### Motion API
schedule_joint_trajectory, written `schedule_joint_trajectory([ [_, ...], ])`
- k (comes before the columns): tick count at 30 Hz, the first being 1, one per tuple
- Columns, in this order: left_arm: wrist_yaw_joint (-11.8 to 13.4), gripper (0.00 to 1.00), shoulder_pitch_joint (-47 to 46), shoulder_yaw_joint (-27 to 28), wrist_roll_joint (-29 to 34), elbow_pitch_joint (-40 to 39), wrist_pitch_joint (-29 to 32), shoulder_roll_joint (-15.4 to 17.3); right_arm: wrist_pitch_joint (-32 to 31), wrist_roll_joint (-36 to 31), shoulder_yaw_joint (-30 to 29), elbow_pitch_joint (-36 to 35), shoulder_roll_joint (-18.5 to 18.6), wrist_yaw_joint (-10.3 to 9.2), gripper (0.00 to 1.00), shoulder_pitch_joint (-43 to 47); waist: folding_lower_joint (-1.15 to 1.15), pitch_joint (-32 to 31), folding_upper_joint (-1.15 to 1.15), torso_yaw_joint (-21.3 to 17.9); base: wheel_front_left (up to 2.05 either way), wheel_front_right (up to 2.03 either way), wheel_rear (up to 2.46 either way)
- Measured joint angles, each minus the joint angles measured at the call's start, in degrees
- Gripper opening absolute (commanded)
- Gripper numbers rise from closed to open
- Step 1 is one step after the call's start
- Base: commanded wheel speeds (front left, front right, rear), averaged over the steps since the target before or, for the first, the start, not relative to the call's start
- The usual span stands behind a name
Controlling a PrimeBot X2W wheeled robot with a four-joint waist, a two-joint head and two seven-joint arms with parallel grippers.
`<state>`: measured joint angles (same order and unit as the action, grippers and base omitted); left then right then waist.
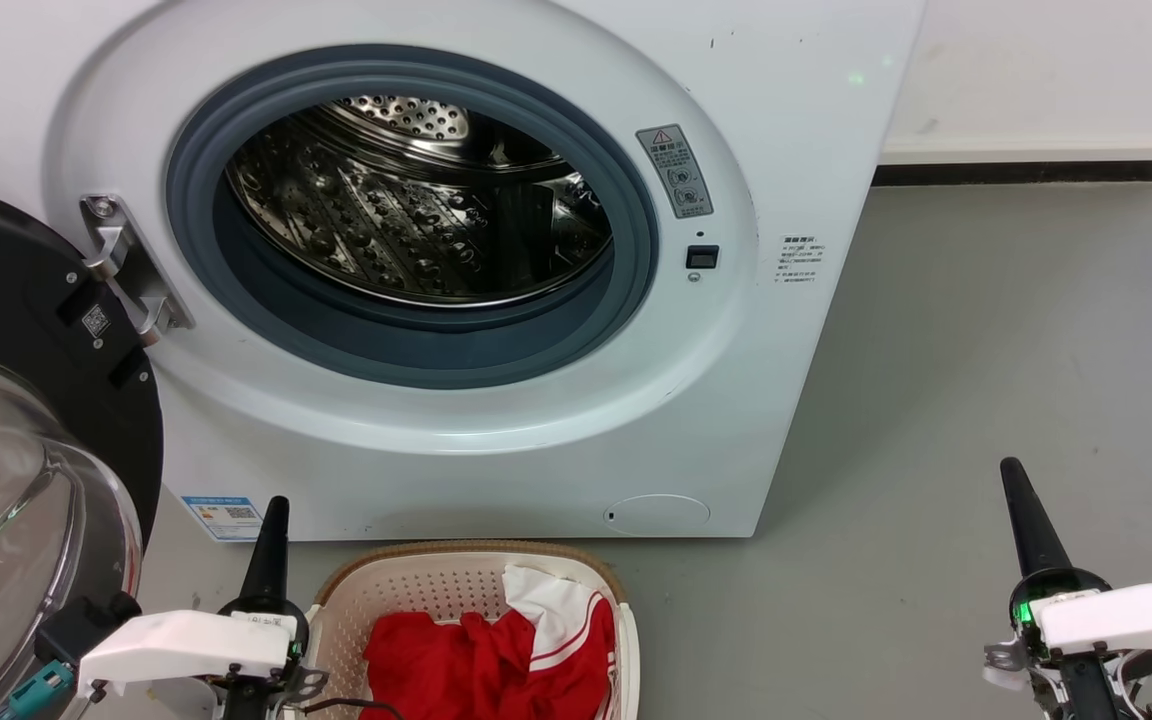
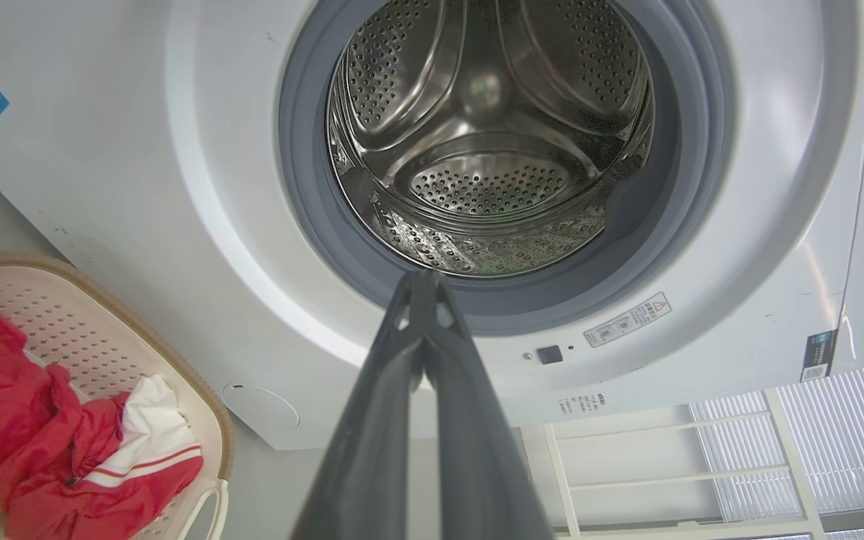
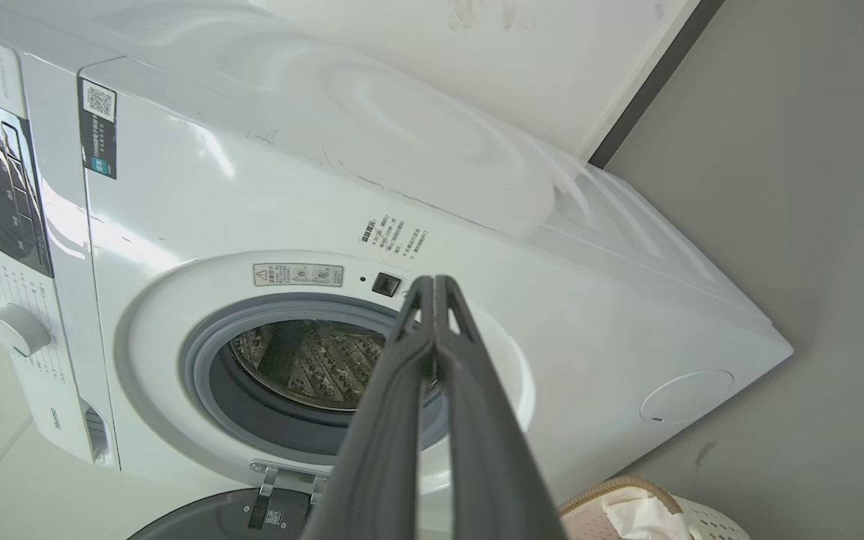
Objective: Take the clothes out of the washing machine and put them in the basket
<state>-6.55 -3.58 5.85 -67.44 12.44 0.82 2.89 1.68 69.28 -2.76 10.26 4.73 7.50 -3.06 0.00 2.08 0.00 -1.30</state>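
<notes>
Lying heaped in the basket [image 1: 406, 595], the clothes [image 1: 481, 665] are out of the washing machine [image 1: 766, 400]: the plain red garment [image 1: 411, 655] sits toward the robot's left and the white striped garment [image 1: 561, 620] lies against it on the right. The drum [image 1: 416, 220] shows bare perforated steel in the head view and in both wrist views, so the task looks close to finished, as far as I can judge (the lowest front strip of the drum, behind the grey gasket [image 1: 416, 350], is hidden from the head camera, though the left wrist view sees most of it). The left gripper [image 2: 422, 279] has its two fingers pressed together on nothing and points at the lower part of the gasket. The right gripper [image 3: 433, 281] is likewise clenched and empty, off to the right over the floor [image 1: 986, 330]. The risks from here are small but real. The glass door [image 1: 6, 500] hangs wide open just beside the left arm, so a careless swing to that side could knock it or strain the hinge [image 1: 121, 265]. The striped garment rides high near the basket's right rim, and a nudge to the basket could tip a fold over the edge onto the floor. A small item missed in that hidden strip would leave the job undone.
</notes>
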Motion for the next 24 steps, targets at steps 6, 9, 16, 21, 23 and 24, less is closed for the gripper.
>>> schedule_joint_trajectory([
  [6, -0.02, 0.00, -0.25, 0.09, -3.49, 0.24, 0.71, 0.00, -0.86, 3.53, -0.15, 0.56, 0.00, -0.01, 0.00, -0.42, 0.00, -0.22, 0.00, 0.16, 0.00, 0.00, 0.00],
  [9, -0.08, 0.00, -0.36, 0.12, -5.24, 0.33, 1.13, 0.00, -1.24, 5.19, -0.23, 0.80, 0.01, -0.01, 0.00, -0.48, 0.00, -0.34, 0.00, 0.23, 0.00, 0.00, 0.00],
  [16, -0.13, 0.00, -0.62, 0.21, -9.00, 0.59, 2.10, 0.00, -2.24, 8.98, -0.41, 1.29, 0.00, -0.01, 0.00, -0.70, 0.00, -0.60, 0.00, 0.41, 0.00, 0.00, 0.00],
  [21, -0.34, 0.00, -1.21, 0.27, -11.50, 0.69, 2.63, 0.00, -2.85, 11.56, -0.53, 1.63, 0.00, -0.01, 0.00, -1.26, 0.00, -0.79, 0.00, 0.54, 0.00, 0.00, 0.00],
  [23, -0.35, 0.00, -1.24, 0.30, -12.57, 0.79, 2.89, 0.00, -3.21, 12.56, -0.58, 1.78, 0.00, -0.01, 0.00, -1.32, 0.00, -0.87, 0.00, 0.59, 0.00, 0.00, 0.00],
  [24, -0.35, 0.00, -1.26, 0.30, -13.04, 0.82, 3.05, 0.00, -3.25, 13.07, -0.62, 1.86, 0.00, -0.01, 0.00, -1.36, 0.00, -0.90, 0.00, 0.62, 0.00, 0.00, 0.00],
])
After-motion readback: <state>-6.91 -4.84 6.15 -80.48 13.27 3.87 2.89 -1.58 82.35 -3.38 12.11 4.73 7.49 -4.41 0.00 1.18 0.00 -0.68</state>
